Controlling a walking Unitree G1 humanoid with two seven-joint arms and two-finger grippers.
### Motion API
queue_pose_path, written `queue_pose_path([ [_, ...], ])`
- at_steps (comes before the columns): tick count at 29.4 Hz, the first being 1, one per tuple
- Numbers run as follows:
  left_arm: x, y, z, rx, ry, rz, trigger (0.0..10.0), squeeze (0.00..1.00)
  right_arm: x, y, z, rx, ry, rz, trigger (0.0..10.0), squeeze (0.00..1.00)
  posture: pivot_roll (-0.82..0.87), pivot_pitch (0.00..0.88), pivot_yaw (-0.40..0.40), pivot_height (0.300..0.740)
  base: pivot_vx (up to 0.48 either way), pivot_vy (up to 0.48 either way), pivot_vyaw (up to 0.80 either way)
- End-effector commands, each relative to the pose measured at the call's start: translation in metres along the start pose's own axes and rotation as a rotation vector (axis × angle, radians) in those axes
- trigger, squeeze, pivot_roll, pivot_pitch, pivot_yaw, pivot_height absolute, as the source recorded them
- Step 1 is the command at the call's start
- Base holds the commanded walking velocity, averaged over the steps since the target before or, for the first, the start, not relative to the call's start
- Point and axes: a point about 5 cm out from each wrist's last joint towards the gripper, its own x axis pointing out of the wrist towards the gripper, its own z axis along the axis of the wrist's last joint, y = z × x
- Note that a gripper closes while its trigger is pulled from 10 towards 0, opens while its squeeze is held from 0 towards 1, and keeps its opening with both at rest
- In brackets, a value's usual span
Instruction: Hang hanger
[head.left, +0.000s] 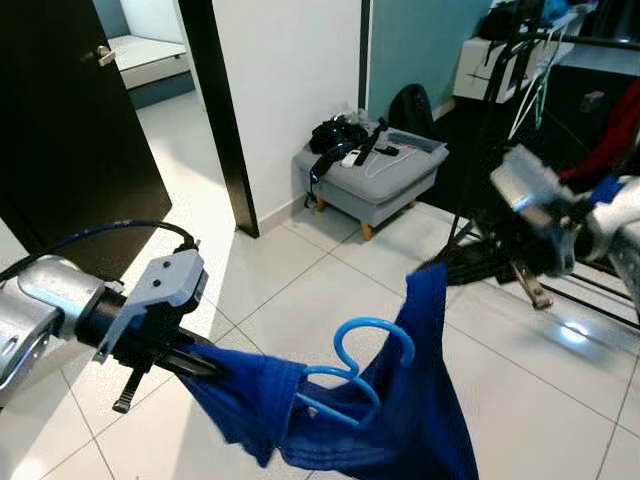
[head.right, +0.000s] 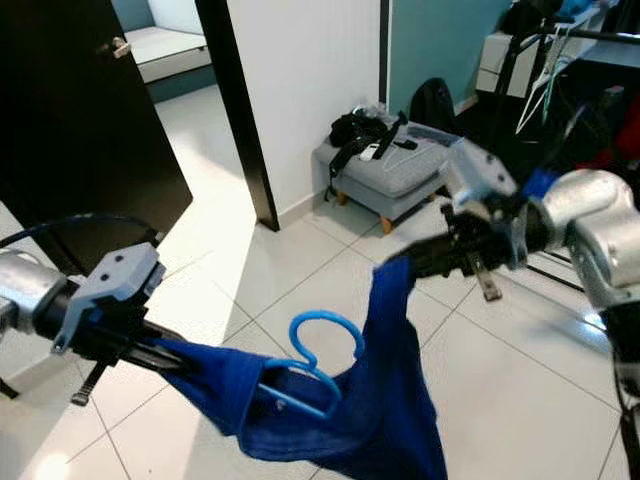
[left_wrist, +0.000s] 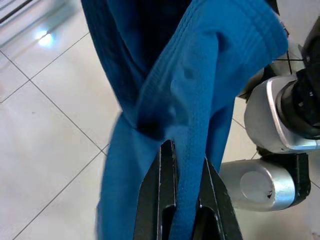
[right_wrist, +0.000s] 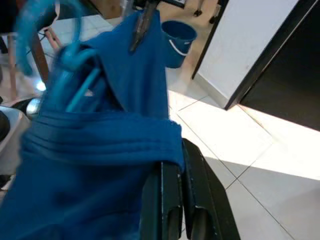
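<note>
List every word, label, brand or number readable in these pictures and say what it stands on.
None can be read.
Blue garment held between the left claw and right claw: no print or tag visible.
Blue hanger: plain.
Items on the grey footstool: too small to read.

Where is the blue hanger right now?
The blue hanger sits inside the blue garment stretched between the left gripper and right gripper, above the tiled floor.
</note>
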Motion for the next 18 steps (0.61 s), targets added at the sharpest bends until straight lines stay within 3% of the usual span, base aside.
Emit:
queue_pose_path([
  [1,-0.001,-0.001,0.004,0.01,-0.017,-0.007,10.0,0.0,0.001,-0.005,-0.003,-0.028,0.043,-0.006,0.0,0.0,-0.05,0.0,0.057,0.731,0.0,0.0,0.0],
  [11,-0.002,0.005,0.011,0.043,-0.057,0.061,10.0,0.0,0.03,0.005,-0.031,-0.006,0.119,0.082,0.0,0.0,-0.04,0.0,0.048,0.731,0.0,0.0,0.0],
  [13,-0.002,0.006,0.013,0.046,-0.071,0.067,10.0,0.0,0.037,0.002,-0.034,-0.03,0.108,0.048,0.0,0.0,-0.04,0.0,0.05,0.731,0.0,0.0,0.0],
  [14,0.0,0.006,0.018,0.051,-0.114,0.062,10.0,0.0,0.046,-0.011,-0.038,-0.047,0.079,-0.092,0.0,0.0,-0.04,0.0,0.05,0.731,0.0,0.0,0.0],
  [15,0.002,0.006,0.025,0.051,-0.193,0.053,10.0,0.0,0.055,-0.024,-0.045,-0.033,0.076,-0.237,3.2,0.0,-0.04,0.0,0.05,0.731,0.0,0.0,0.0],
  [16,0.004,0.006,0.031,0.05,-0.247,0.045,10.0,0.0,0.061,-0.032,-0.05,-0.018,0.08,-0.331,3.2,0.0,-0.04,0.0,0.05,0.731,0.0,0.0,0.0],
  [17,0.004,0.006,0.031,0.05,-0.247,0.045,10.0,0.0,0.061,-0.032,-0.05,-0.018,0.08,-0.331,3.2,0.0,-0.04,0.0,0.05,0.731,0.0,0.0,0.0],
  [18,0.005,0.005,0.036,0.048,-0.305,0.036,10.0,0.0,0.066,-0.036,-0.056,0.02,0.082,-0.385,10.0,0.0,-0.04,0.0,0.05,0.731,0.0,0.0,0.0],
])
